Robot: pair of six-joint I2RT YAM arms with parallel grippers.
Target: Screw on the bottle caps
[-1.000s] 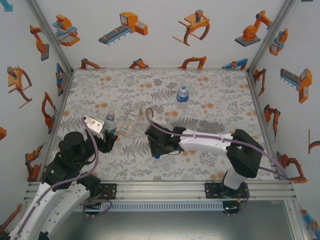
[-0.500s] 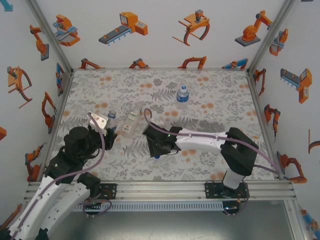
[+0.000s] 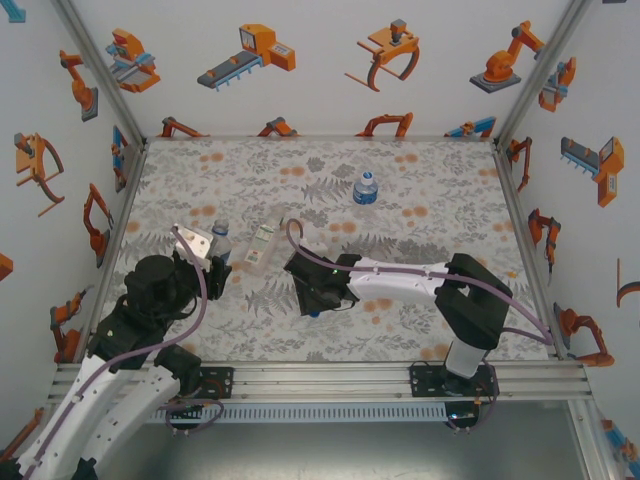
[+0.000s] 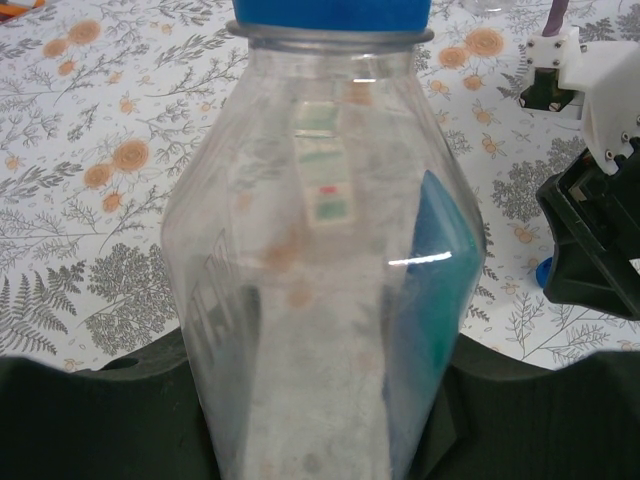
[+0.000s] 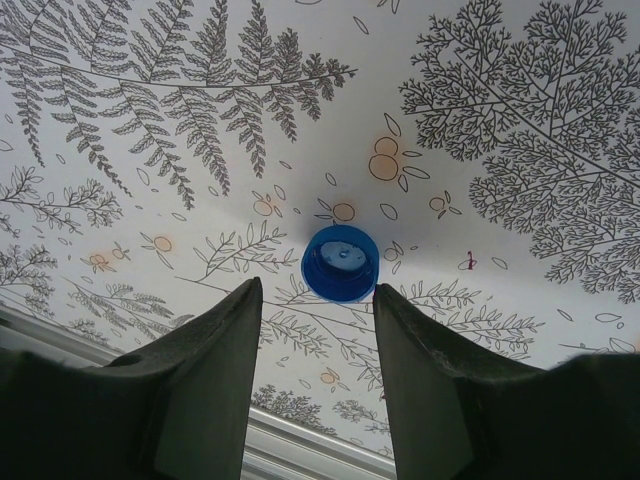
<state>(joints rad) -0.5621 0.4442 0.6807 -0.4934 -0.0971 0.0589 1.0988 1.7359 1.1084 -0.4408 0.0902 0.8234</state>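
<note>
The blue cap [image 5: 340,263] lies open side up on the table [image 5: 480,120], near the middle. It sits just beyond the right gripper [image 5: 317,290], in line with the gap between its spread fingers [image 5: 205,360]. On the left, the left gripper [image 4: 320,420] is clamped on a clear blue-labelled bottle [image 4: 325,250]. Compared with a second ago, the right gripper has edged left, and the left gripper has carried its bottle slightly farther away.

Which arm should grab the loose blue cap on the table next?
Right. The right gripper is open just above the blue cap, which lines up with the gap between its fingers. The left gripper is busy, shut on a bottle.
</note>
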